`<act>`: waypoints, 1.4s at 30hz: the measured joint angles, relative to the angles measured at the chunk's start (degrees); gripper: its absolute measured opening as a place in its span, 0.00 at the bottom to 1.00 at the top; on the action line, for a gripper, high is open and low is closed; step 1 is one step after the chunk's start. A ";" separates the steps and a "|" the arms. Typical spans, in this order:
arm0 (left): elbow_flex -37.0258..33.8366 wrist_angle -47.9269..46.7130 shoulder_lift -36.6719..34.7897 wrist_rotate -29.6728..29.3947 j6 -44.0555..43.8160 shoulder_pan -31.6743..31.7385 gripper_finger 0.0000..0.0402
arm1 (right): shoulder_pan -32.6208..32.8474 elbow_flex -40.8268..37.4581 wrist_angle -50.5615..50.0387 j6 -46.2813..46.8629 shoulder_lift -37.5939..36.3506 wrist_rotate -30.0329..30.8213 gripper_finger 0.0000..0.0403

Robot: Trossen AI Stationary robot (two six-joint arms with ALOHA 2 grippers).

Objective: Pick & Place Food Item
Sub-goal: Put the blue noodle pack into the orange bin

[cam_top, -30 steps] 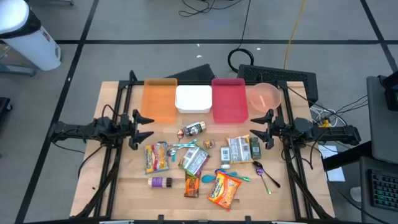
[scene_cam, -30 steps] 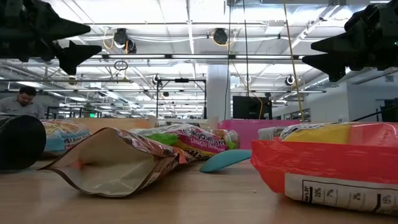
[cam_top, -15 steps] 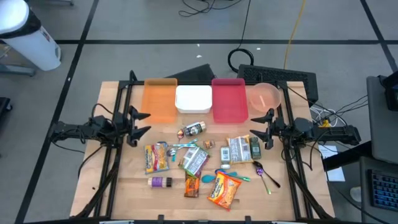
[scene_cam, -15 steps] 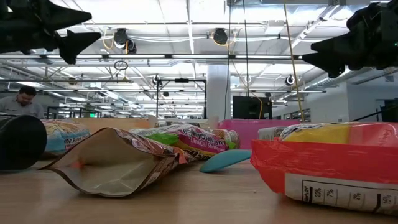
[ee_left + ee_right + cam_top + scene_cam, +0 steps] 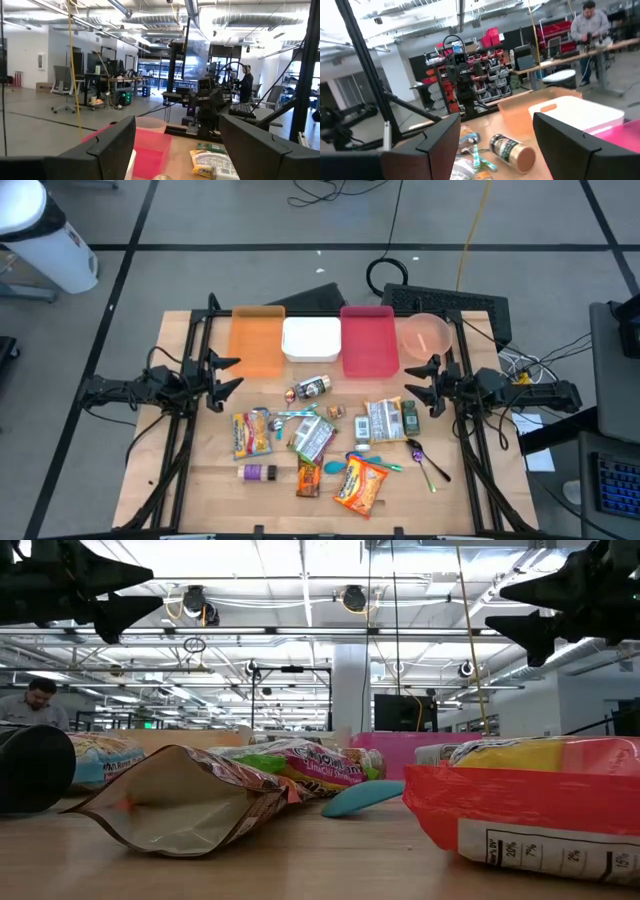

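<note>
Several food items lie on the wooden table (image 5: 200, 470): snack bags (image 5: 358, 484), a small jar on its side (image 5: 312, 387), packets (image 5: 384, 420) and a small bottle (image 5: 258, 472). Four containers stand along the far edge: an orange bin (image 5: 258, 340), a white one (image 5: 311, 339), a pink one (image 5: 367, 338) and a pink bowl (image 5: 427, 334). My left gripper (image 5: 222, 374) is open and empty above the table's left side. My right gripper (image 5: 424, 383) is open and empty above the right side. Both hang high in the low view (image 5: 125, 590), (image 5: 520, 605).
Spoons (image 5: 425, 462) lie at the right front. A turquoise utensil (image 5: 362, 797) and an open foil bag (image 5: 185, 800) lie close to the low camera. A keyboard (image 5: 445, 302) sits behind the table. A person (image 5: 590, 22) stands in the room beyond.
My left gripper has risen slightly. My right gripper has tipped and risen a little. Nothing on the table has moved.
</note>
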 joint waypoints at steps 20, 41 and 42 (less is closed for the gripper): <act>4.61 21.31 17.33 1.83 7.68 -1.49 0.74 | 4.07 15.41 19.98 -3.88 44.19 -14.77 0.60; 29.78 -3.91 57.27 -14.26 3.84 -4.74 0.74 | 7.05 23.43 21.28 -14.06 68.04 -14.89 0.72; 30.44 -3.94 57.46 -14.18 3.65 -4.67 0.74 | 7.03 23.45 21.01 -13.54 68.04 -14.91 0.74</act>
